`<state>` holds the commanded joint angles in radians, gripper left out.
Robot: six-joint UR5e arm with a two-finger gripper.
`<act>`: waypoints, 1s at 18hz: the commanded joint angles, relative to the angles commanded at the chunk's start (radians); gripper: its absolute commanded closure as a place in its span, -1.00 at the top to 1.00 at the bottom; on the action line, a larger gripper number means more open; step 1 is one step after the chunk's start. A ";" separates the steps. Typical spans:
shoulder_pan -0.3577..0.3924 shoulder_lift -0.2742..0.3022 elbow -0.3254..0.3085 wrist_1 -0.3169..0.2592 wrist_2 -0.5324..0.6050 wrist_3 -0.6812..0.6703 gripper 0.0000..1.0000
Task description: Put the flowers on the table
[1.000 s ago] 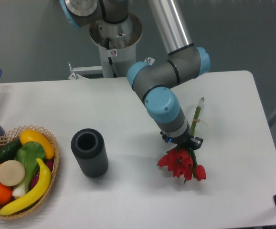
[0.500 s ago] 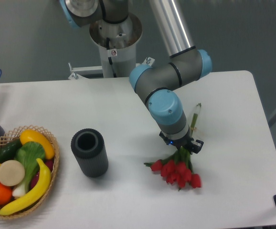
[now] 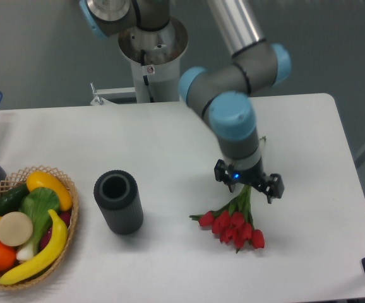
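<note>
The arm hides the flowers' [image 3: 233, 224] upper stems; the basket [image 3: 65, 243] is cut off.

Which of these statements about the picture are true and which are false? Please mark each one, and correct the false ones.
1. The flowers lie on the table. True.
2. The gripper is shut on the stems. False: its fingers stand spread above the stems and it holds nothing.
3. The vase has flowers in it. False: its mouth shows empty, and the flowers lie to its right.
4. A basket with a banana sits at the left side of the table. True.
5. The red blooms point toward the robot's base. False: they point toward the near edge, and the stems run back under the gripper.
</note>
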<state>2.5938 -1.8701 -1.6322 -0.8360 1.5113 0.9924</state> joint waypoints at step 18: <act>0.298 0.258 -0.064 -0.371 -0.095 0.719 1.00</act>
<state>2.8915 -1.6123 -1.6965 -1.2072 1.4159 1.7119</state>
